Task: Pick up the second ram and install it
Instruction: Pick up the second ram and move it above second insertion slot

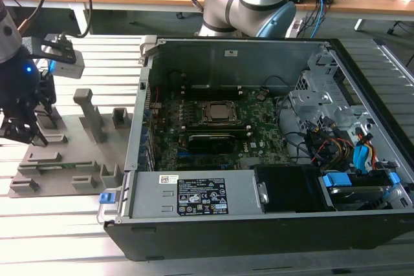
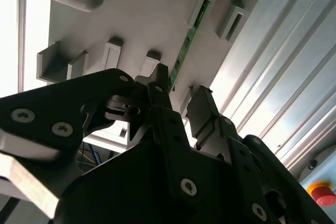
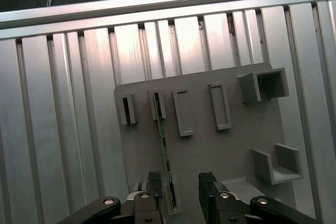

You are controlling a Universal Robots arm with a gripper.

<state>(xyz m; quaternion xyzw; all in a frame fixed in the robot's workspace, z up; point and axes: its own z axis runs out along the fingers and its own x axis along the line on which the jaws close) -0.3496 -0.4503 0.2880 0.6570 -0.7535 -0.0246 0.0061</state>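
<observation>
Open gripper (image 3: 180, 181) over the second ram (image 3: 163, 140) in its grey holder tray (image 3: 220, 156).

In the first wrist view we see the jaws spread, pinching nothing. The ram stands on edge in the tray's slots. Its near end lies between the jaws, just beside one finger, and the rest runs out ahead of them. We judge it light, stiff and thin but fragile, best clamped gently across its flat faces without twisting.

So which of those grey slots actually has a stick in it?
The slot holding the thin green ram stick on edge, which runs into the open hand; the neighbouring slots look empty.
</observation>
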